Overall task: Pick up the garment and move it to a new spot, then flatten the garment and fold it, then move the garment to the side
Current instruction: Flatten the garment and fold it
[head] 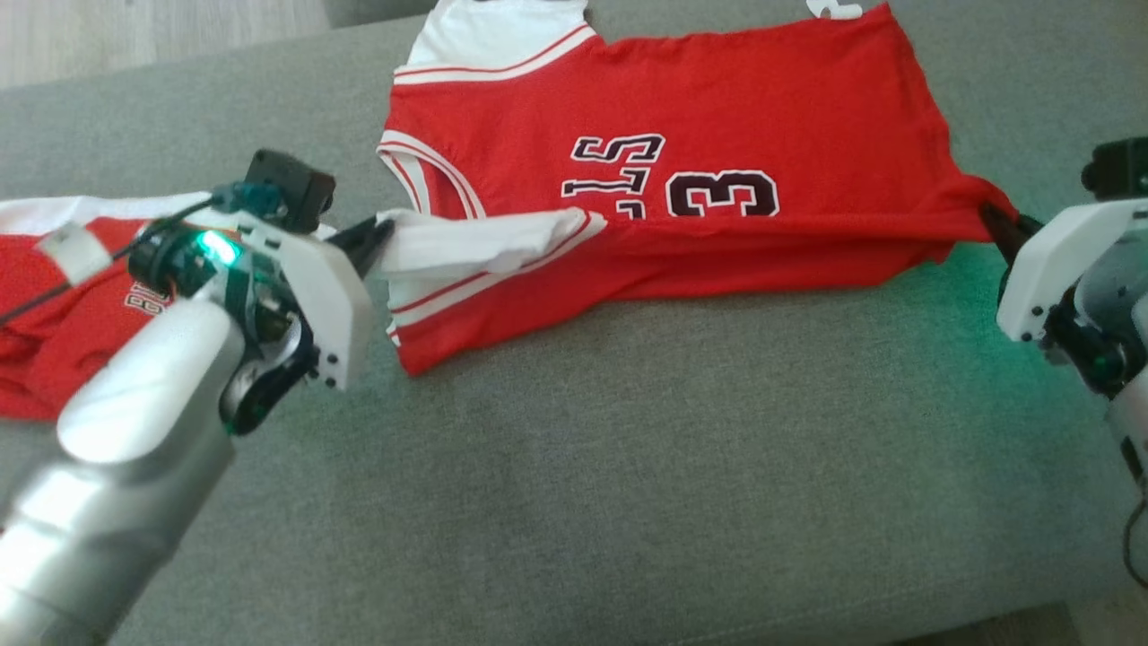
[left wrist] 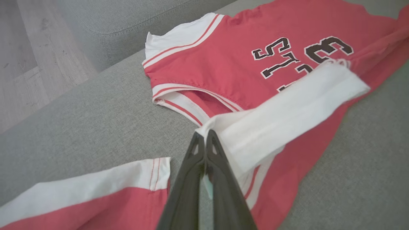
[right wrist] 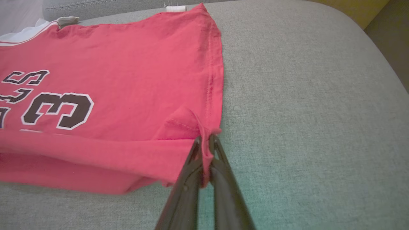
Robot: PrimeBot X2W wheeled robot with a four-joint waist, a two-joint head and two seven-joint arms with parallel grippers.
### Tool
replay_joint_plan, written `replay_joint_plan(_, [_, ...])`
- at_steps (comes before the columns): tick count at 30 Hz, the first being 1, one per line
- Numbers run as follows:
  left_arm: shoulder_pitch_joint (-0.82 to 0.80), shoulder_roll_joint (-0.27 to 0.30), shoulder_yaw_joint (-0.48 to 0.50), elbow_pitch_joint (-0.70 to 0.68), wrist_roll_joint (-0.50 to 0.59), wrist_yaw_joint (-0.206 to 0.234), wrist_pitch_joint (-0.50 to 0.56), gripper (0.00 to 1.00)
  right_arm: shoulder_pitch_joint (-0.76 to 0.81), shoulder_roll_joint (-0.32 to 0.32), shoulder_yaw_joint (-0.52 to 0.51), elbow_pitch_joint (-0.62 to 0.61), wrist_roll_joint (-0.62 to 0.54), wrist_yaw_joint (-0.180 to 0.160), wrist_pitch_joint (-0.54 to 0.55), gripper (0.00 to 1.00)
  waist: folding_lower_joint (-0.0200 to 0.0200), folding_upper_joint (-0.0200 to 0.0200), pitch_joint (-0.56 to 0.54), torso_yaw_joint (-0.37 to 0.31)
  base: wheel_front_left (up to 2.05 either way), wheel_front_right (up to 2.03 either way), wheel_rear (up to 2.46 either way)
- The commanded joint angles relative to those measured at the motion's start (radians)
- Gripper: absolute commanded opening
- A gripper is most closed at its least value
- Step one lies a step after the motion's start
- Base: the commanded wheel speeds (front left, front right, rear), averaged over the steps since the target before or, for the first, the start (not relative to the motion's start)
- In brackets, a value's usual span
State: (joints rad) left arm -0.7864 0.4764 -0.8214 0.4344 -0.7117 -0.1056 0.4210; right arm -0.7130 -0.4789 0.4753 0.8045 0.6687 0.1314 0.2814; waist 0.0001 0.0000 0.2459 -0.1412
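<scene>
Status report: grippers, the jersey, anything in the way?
Left gripper shut on jersey, white sleeve edge. Right gripper shut on its red hem corner. Near edge lifted, fold begun. Second red garment lies left, not touching.

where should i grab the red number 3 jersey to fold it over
The white shoulder strap from the left and the near hem corner from the right: the jersey lies sideways, shoulders left, hem right. The left tool and right tool are shut there.
</scene>
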Motion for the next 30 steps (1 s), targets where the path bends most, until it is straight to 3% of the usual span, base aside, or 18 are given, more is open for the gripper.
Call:
replay_joint_plan(1, [-0.082, 0.026, 0.034, -0.006, 0.017, -0.003, -0.003, 0.00, -0.033, -0.009, 0.008, -0.014, -0.006, -0.001, -0.013, 0.00, -0.0001, 0.0000, 0.012, -0.002, 0.00, 0.00, 0.00])
replay_joint_plan(4, [-0.147, -0.004, 0.024, 0.064, 0.035, -0.009, -0.025, 0.00, -0.066, 0.003, 0.020, 0.012, -0.009, -0.001, -0.027, 0.00, -0.0001, 0.0000, 0.036, -0.004, 0.00, 0.00, 0.00])
replay_joint_plan(5, [-0.165, -0.013, 0.024, 0.084, 0.045, -0.006, -0.040, 0.27, -0.079, 0.003, 0.016, 0.023, -0.015, -0.001, -0.041, 0.00, -0.0001, 0.0000, 0.041, -0.005, 0.00, 0.00, 0.00])
replay_joint_plan(6, [-0.183, -0.024, 0.025, 0.103, 0.059, -0.001, -0.065, 0.92, -0.094, 0.002, 0.014, 0.032, -0.029, -0.001, -0.069, 0.74, -0.0001, 0.0000, 0.046, -0.006, 0.00, 0.00, 0.00])
replay_joint_plan(7, [-0.200, -0.037, 0.029, 0.123, 0.071, 0.007, -0.097, 1.00, -0.107, 0.006, 0.005, 0.047, -0.037, -0.001, -0.096, 1.00, -0.0001, 0.0000, 0.050, -0.006, 0.00, 0.00, 0.00])
replay_joint_plan(10, [-0.243, -0.086, 0.059, 0.181, 0.093, 0.048, -0.230, 1.00, -0.140, 0.025, -0.019, 0.081, -0.059, -0.001, -0.190, 1.00, -0.0001, 0.0000, 0.056, -0.006, 0.00, 0.00, 0.00])
replay_joint_plan(11, [-0.243, -0.086, 0.059, 0.181, 0.093, 0.048, -0.230, 1.00, -0.140, 0.025, -0.019, 0.081, -0.059, -0.001, -0.190, 1.00, -0.0001, 0.0000, 0.056, -0.006, 0.00, 0.00, 0.00])
replay_joint_plan(15, [-0.268, -0.147, 0.118, 0.242, 0.096, 0.107, -0.441, 1.00, -0.159, 0.047, -0.061, 0.115, -0.080, -0.001, -0.341, 1.00, -0.0001, 0.0000, 0.039, -0.002, 0.00, 0.00, 0.00])
replay_joint_plan(20, [-0.245, -0.186, 0.150, 0.275, 0.100, 0.137, -0.622, 1.00, -0.137, 0.058, -0.110, 0.104, -0.086, -0.001, -0.499, 1.00, -0.0001, 0.0000, -0.004, 0.011, 0.00, 0.00, 0.00])
replay_joint_plan(26, [-0.130, -0.195, 0.196, 0.199, 0.120, 0.197, -0.680, 1.00, -0.028, 0.072, -0.221, -0.021, -0.119, -0.001, -0.542, 1.00, -0.0001, 0.0000, -0.054, 0.026, 0.00, 0.00, 0.00])
replay_joint_plan(30, [0.017, -0.205, 0.275, 0.039, 0.158, 0.247, -0.682, 1.00, 0.119, 0.111, -0.344, -0.179, -0.208, -0.001, -0.543, 1.00, -0.0001, 0.0000, -0.083, 0.035, 0.00, 0.00, 0.00])
